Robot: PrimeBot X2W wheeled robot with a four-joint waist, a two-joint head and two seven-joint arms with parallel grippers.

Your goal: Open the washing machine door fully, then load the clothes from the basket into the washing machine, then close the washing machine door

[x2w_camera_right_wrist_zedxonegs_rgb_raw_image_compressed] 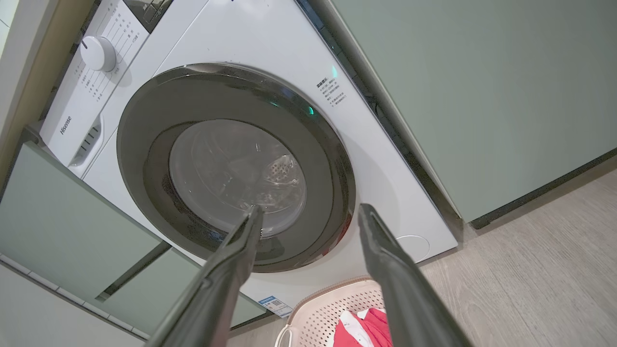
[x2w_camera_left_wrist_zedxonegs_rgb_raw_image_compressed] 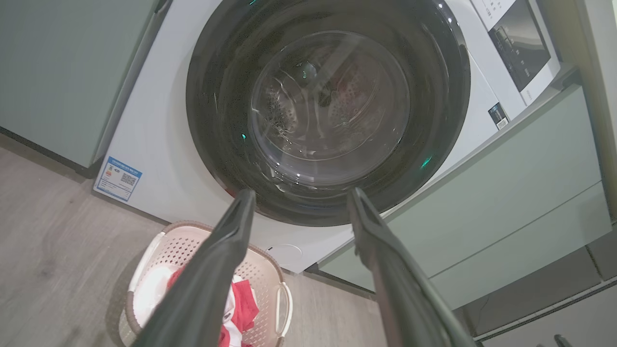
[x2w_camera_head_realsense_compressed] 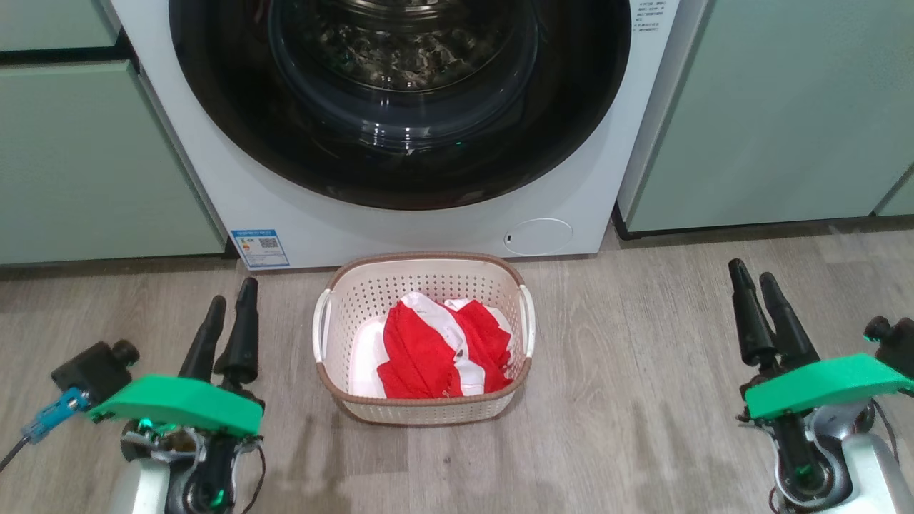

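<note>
The white washing machine stands straight ahead, its round black-rimmed door shut flat against the front; the same door faces both wrist cameras. On the floor before it sits the cream basket holding red and white clothes. My left gripper hovers low at the basket's left, open and empty. My right gripper hovers at the far right, open too. Both stand well apart from the basket and the door.
Pale green cabinets flank the machine on both sides. Wood-look floor stretches around the basket. A control dial sits at the machine's top panel. A blue-white sticker marks its lower left corner.
</note>
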